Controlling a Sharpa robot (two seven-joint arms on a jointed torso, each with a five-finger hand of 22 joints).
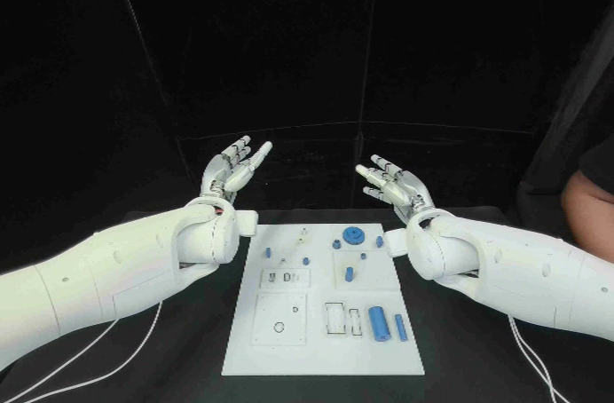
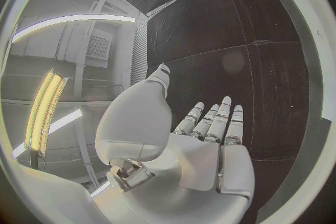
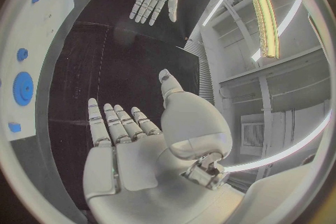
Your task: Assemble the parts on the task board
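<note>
The task board (image 1: 320, 350) with its parts (image 1: 378, 321) lies below both raised, empty, apparently spread hands, left hand (image 1: 235, 168) and right hand (image 1: 394, 184).

task board (image 1: 256, 350) top corners hidden behind both wrists, smallest parts (image 1: 304, 241) too small to tell

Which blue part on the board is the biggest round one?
The blue gear near the task board's far edge; it is a toothed disc, wider than the small pegs.
</note>
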